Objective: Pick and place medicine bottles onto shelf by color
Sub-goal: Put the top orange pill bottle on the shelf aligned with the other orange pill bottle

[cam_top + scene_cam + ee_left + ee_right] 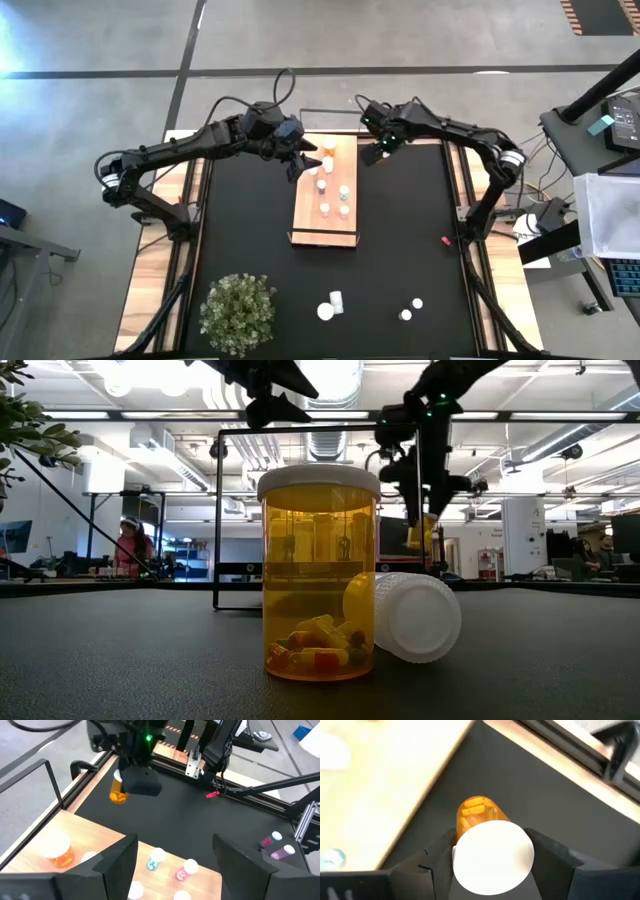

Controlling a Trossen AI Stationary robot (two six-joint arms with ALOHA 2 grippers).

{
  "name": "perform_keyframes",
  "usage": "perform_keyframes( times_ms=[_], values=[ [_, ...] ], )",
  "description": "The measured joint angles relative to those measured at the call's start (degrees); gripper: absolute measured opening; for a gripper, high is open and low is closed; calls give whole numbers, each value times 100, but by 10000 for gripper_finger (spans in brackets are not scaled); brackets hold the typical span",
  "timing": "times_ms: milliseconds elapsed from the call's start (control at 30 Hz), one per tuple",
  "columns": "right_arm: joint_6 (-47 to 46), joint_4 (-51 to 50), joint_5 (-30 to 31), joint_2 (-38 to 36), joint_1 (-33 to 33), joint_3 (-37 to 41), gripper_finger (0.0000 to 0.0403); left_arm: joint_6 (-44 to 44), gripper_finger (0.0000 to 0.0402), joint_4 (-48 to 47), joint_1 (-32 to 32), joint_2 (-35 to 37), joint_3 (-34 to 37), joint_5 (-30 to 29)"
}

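Overhead, the right gripper (371, 152) hangs just beside the shelf (325, 192). Its wrist view shows the fingers clamped on an orange bottle (479, 815). Left gripper (175, 860) hovers over the shelf, fingers apart.

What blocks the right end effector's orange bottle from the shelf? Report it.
Nothing visible. The right end effector holds the orange bottle above bare mat beside the shelf; an orange bottle already stands at the shelf's nearby end.
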State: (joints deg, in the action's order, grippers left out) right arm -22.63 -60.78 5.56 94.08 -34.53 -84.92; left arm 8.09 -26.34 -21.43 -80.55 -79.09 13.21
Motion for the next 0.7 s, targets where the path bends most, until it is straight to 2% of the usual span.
perform_keyframes(
  times_ms=[233,700],
  values=[
    [73,-103,-4,601,233,-709,207,-1,241,-118,-21,0,0,3],
    [67,-616,-4,1665,304,-2103,208,-252,241,-654,-268,266,4,6]
  ],
)
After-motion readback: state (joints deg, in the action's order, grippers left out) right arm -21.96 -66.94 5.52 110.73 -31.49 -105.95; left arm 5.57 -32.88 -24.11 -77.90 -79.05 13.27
